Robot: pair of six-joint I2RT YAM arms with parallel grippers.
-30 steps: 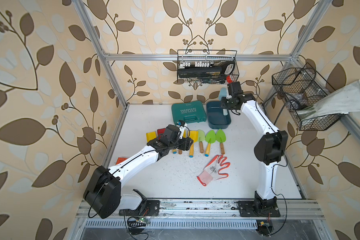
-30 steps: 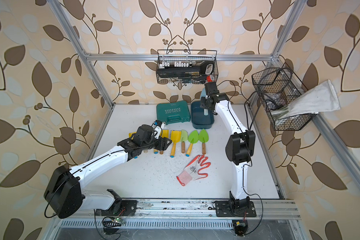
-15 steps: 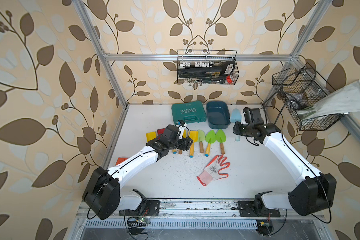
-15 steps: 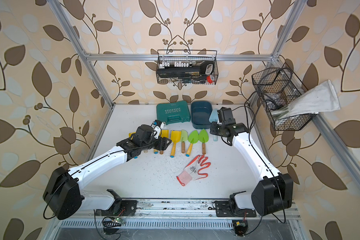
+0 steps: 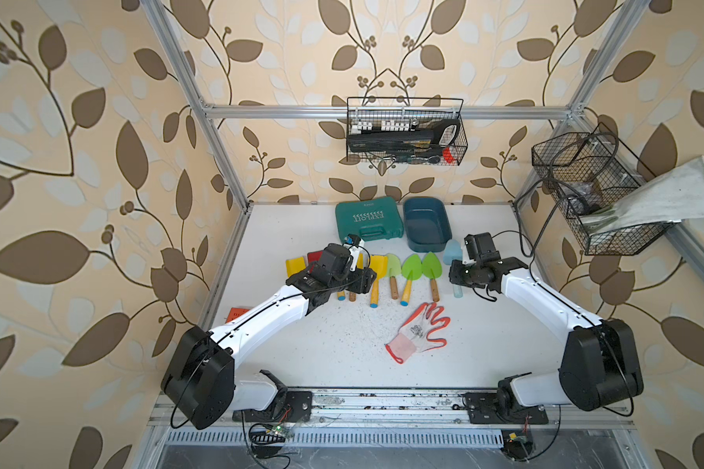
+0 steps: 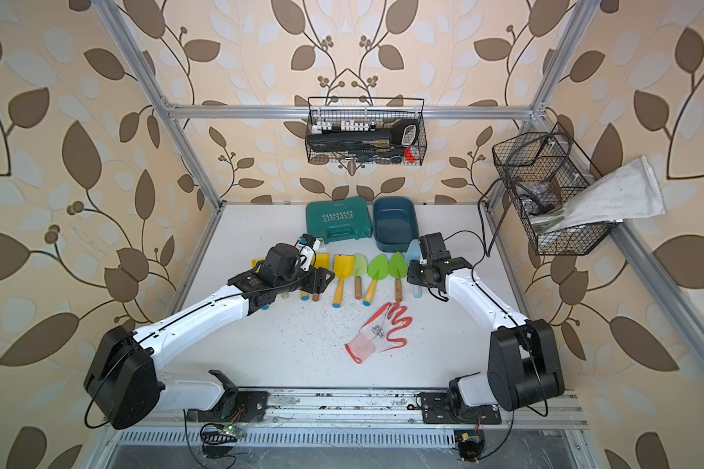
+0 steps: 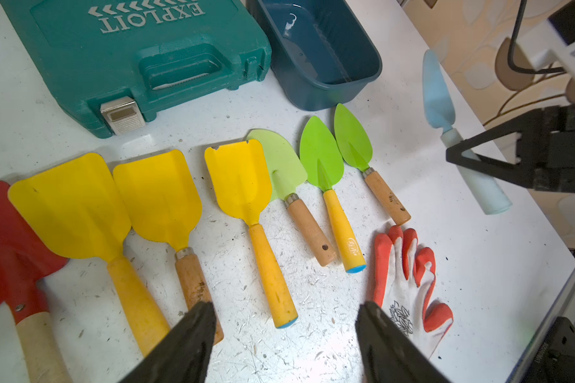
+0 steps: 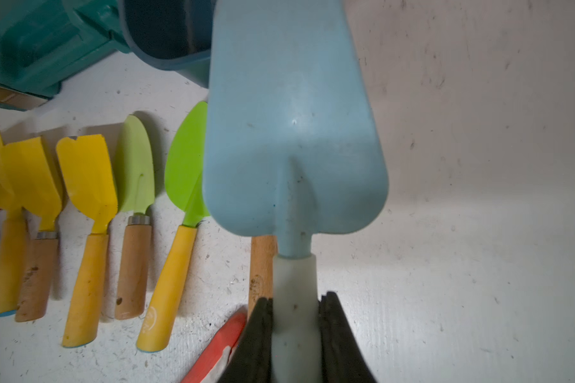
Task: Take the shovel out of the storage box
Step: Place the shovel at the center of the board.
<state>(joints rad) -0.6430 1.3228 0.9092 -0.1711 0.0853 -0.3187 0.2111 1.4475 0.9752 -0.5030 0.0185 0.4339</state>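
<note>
Shovel (image 8: 292, 132), pale blue: handle clamped in right claw (image 8: 296, 298), blade pointing ahead of it, outside the storage box (image 5: 426, 243) near the blade tip. Left claw (image 7: 286, 310): jaws apart.

Teal case (image 5: 368, 219) at back; row of trowels (image 5: 410, 268) (yellow, green) mid-table; orange-white glove (image 5: 419, 331) near handle ends.

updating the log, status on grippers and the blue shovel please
Right gripper shut on blue shovel handle. Shovel out of storage box. Left gripper open, empty. Green trowel close beside the shovel.
</note>
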